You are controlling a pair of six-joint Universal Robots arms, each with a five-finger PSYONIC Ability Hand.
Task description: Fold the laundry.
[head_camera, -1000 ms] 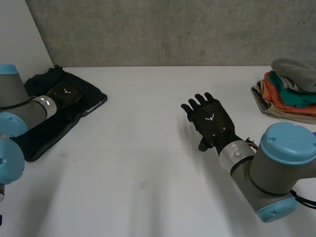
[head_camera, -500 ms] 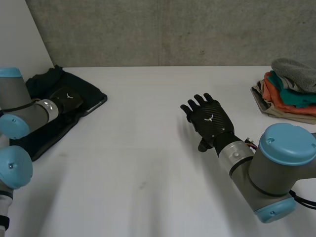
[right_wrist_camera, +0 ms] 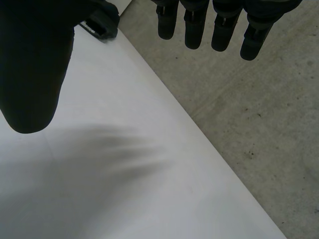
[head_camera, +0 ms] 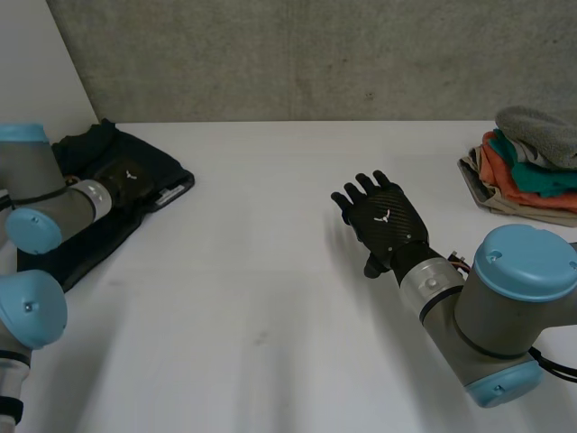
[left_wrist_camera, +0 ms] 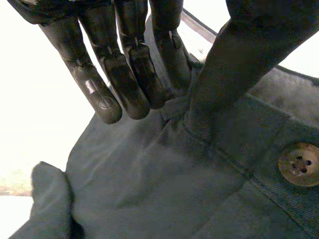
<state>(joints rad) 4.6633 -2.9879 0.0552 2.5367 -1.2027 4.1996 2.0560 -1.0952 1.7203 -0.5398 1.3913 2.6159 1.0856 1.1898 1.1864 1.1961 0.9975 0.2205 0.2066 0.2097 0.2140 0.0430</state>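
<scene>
A dark garment [head_camera: 86, 236] lies crumpled at the table's far left. My left hand [head_camera: 127, 178] rests on its middle, near the right edge. In the left wrist view the fingers [left_wrist_camera: 133, 74] and thumb are curled together, pinching a raised fold of the dark cloth [left_wrist_camera: 149, 189] beside a brown button [left_wrist_camera: 299, 164]. My right hand [head_camera: 386, 219] hovers over the bare table right of centre, palm down. Its fingers [right_wrist_camera: 199, 25] are straight and spread and hold nothing.
A pile of folded clothes [head_camera: 532, 167] in grey, teal and orange sits at the table's far right edge. The white table [head_camera: 270, 271] runs back to a concrete wall. In the right wrist view, the concrete wall [right_wrist_camera: 249, 124] shows beyond the table's edge.
My left hand has closed its fingers and thumb on a fold of the dark garment and shifted slightly. The right hand has not moved.
</scene>
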